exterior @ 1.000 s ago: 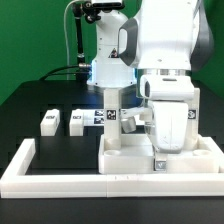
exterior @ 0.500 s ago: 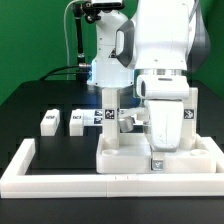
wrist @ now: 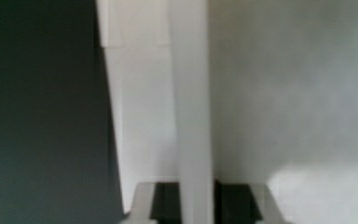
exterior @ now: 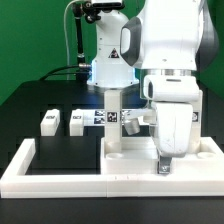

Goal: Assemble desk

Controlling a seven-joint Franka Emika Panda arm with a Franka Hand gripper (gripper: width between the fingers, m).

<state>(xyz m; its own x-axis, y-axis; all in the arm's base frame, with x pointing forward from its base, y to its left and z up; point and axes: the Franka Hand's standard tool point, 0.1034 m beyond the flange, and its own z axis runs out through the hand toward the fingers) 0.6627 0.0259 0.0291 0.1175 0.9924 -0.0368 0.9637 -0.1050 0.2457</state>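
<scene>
The white desk tabletop (exterior: 130, 158) lies inside the fence's right corner. One white leg (exterior: 113, 112) stands upright on its far left corner. My gripper (exterior: 164, 164) is down at the middle of the tabletop's front edge. In the wrist view a thin white rim (wrist: 192, 100) of the tabletop runs straight between my fingers (wrist: 158, 203), and the gripper (wrist: 194, 205) is closed on it. Two loose tagged legs (exterior: 48, 121) (exterior: 76, 120) lie on the black table at the exterior view's left. Another tagged white leg stands on the tabletop's far right corner, partly hidden by the arm.
The low white fence (exterior: 60, 178) runs along the front and turns back at both ends. The robot's base (exterior: 108, 60) and a cable stand at the back. The arm's body hides part of the tabletop.
My gripper has moved a little toward the exterior view's right, and the tabletop has shifted right with it. The loose legs have not moved.
</scene>
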